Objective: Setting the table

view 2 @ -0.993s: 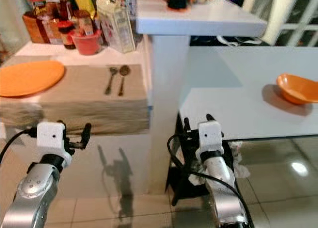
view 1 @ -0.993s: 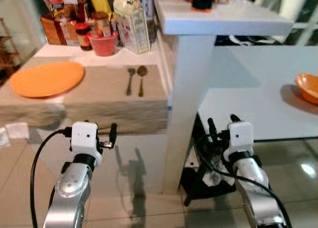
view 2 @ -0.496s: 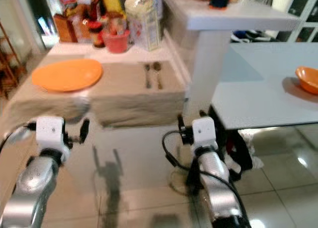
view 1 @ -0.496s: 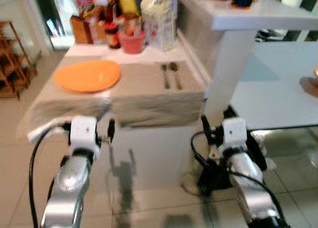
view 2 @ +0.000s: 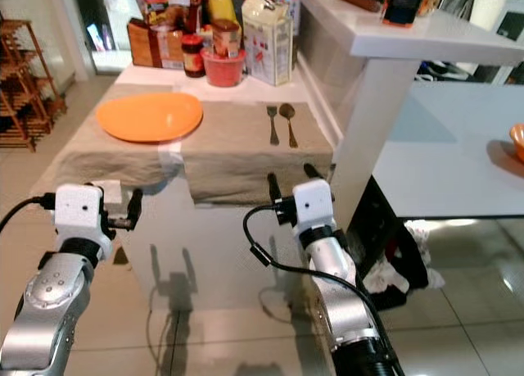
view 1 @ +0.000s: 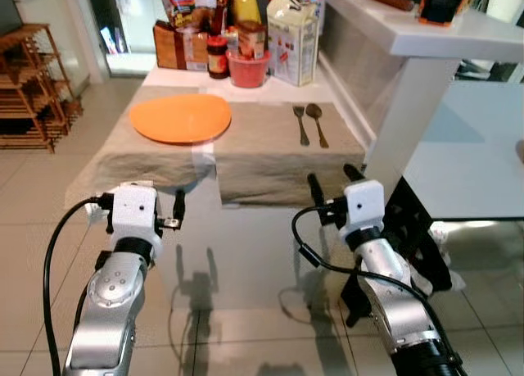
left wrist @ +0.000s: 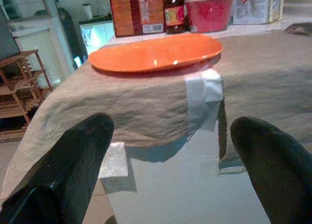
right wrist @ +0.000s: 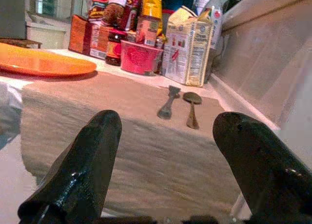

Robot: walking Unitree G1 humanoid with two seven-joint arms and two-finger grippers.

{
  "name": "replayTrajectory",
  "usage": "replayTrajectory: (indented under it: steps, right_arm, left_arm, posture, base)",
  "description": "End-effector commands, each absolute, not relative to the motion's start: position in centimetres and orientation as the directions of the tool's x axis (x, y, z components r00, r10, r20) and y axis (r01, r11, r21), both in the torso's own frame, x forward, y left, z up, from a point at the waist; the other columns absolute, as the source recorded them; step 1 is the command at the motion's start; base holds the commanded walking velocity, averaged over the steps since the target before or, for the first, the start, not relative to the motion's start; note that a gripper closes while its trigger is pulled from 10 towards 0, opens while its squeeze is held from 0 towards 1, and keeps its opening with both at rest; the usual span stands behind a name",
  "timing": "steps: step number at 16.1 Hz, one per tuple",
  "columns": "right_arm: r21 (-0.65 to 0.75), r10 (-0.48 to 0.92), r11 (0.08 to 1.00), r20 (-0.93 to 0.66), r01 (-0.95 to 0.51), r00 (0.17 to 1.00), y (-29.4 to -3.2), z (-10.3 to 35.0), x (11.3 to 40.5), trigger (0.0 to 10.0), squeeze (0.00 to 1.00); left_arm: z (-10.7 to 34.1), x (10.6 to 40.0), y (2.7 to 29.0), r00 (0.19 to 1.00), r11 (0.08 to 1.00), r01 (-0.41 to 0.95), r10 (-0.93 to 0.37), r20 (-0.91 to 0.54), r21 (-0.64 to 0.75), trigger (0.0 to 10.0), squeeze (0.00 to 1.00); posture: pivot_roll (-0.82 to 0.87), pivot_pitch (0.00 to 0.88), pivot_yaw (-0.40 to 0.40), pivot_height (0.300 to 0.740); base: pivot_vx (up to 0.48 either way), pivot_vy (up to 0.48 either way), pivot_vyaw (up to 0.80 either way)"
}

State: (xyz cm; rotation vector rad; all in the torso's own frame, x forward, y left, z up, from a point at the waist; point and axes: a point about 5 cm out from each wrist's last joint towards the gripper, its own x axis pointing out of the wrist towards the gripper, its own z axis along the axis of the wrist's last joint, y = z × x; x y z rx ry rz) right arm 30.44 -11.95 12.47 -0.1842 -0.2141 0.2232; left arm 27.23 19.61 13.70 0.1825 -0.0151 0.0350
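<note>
Both arms were raised before the desk [view 1: 270,167]; the left gripper [left wrist: 170,151] and right gripper [right wrist: 168,146] were spread wide, empty. An orange plate [view 1: 181,117], fork [view 1: 300,124] and spoon [view 1: 316,124] lay on its cloth

Bright indoor light is thrown from above; arm shadows are cast on the glossy floor [view 1: 246,310] (with glare), and the wrist views are softly blurred.

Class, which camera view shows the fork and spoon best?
The right wrist view: the fork and spoon lie close ahead on the beige cloth. Both eye views show them smaller from above; the left wrist view catches just the fork's tines at its edge.
</note>
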Motion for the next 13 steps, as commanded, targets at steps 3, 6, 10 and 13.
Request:
replayTrajectory:
  steps: [3, 6, 10, 13]
  right_arm:
    - [-0.212, 0.236, 0.959, 0.237, -0.187, 0.943, -12.3, 13.1, 30.6, 10.0, 0.0]
    - [-0.228, 0.22, 0.96, 0.253, -0.162, 0.942, -12.5, 13.3, 30.9, 10.0, 0.0]
    - [-0.226, 0.229, 0.959, 0.254, -0.172, 0.94, -12.4, 13.2, 31.1, 10.0, 0.0]
    - [-0.209, 0.237, 0.96, 0.249, -0.186, 0.939, -12.1, 13.1, 31.1, 10.0, 0.0]
  left_arm:
    - [16.4, 27.5, 18.9, 0.992, 0.981, -0.06, 0.037, 0.122, 0.186, 10.0, 0.0]
    - [17.2, 27.7, 18.2, 0.987, 0.975, -0.034, -0.002, 0.16, 0.222, 10.0, 0.0]
    - [16.8, 27.7, 18.0, 0.991, 0.974, -0.013, -0.018, 0.135, 0.228, 10.0, 0.0]
    - [16.4, 27.9, 17.5, 0.993, 0.965, 0.027, -0.055, 0.101, 0.26, 10.0, 0.0]
  posture:
    - [0.05, 0.0, -0.027, 0.736]
    - [0.06, 0.0, -0.03, 0.736]
    - [0.06, 0.0, -0.029, 0.736]
    - [0.06, 0.0, -0.027, 0.736]
  base:
    - [0.339, 0.34, 0.0]
    - [0.361, 0.316, 0.0]
    - [0.361, 0.315, 0.0]
    - [0.432, 0.105, 0.0]
